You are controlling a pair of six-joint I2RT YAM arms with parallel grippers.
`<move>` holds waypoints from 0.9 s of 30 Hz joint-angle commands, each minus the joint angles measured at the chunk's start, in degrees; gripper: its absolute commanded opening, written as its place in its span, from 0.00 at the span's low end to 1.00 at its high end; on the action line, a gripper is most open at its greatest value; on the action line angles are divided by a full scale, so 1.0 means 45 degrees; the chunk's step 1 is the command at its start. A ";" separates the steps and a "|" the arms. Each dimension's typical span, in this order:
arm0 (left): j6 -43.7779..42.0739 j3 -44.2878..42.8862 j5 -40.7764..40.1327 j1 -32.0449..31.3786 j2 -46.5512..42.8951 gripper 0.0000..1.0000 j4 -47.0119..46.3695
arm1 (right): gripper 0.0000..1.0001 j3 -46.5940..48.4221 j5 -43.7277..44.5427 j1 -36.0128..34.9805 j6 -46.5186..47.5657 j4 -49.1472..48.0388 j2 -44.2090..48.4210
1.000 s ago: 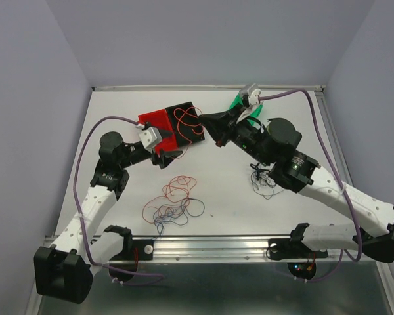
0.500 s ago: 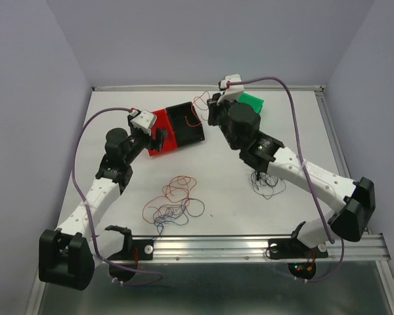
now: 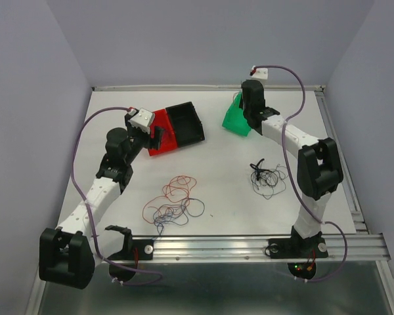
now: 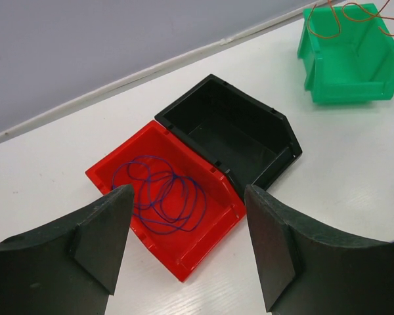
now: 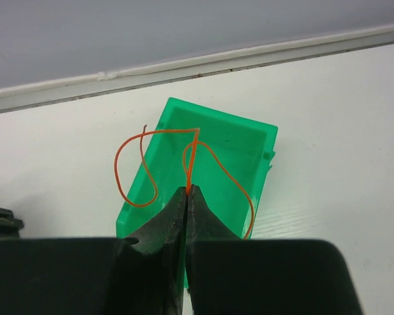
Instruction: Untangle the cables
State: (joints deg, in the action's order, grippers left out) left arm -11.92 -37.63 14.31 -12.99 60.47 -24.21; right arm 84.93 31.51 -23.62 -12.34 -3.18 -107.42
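Note:
My right gripper [image 5: 188,189] is shut on an orange wire [image 5: 196,154] and holds its loops over the green bin [image 5: 240,141]; in the top view it hangs above that bin [image 3: 235,119] at the back. My left gripper [image 4: 184,223] is open and empty, just above the near side of the red bin [image 4: 213,220], which holds a blue wire [image 4: 161,197]. The black bin [image 4: 236,134] beside it looks empty. A tangle of red, blue and black wires [image 3: 173,205] lies on the table in front. A black wire bunch [image 3: 268,177] lies to the right.
The red bin [image 3: 159,131] and black bin [image 3: 186,123] sit side by side at the back left. The white back rail [image 5: 184,65] runs behind the green bin. A metal rail [image 3: 217,248] carries both arm bases along the near edge.
My right gripper swung right from the black bin to above the green bin, carrying the orange wire. My left arm moved a little left and toward the back, in over the red bin.

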 commanded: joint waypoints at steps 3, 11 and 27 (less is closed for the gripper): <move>-0.0163 -0.0193 -0.0132 0.0095 -0.0410 0.79 -0.0714 | 0.00 0.1694 0.0165 0.0170 -0.0675 -0.0231 -0.1167; -0.0222 -0.0037 -0.0074 0.0095 -0.0781 0.79 -0.0753 | 0.00 0.1207 -0.0223 0.0209 -0.1321 -0.0211 -0.0938; -0.0261 0.0022 -0.0230 0.0095 -0.0976 0.79 -0.0773 | 0.01 -0.1880 -0.6805 -0.0161 -0.0599 -0.3219 0.2386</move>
State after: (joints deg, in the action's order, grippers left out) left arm -12.58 -37.63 13.67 -12.99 58.04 -24.51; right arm 77.17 11.42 -22.85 -17.30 -13.08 -97.43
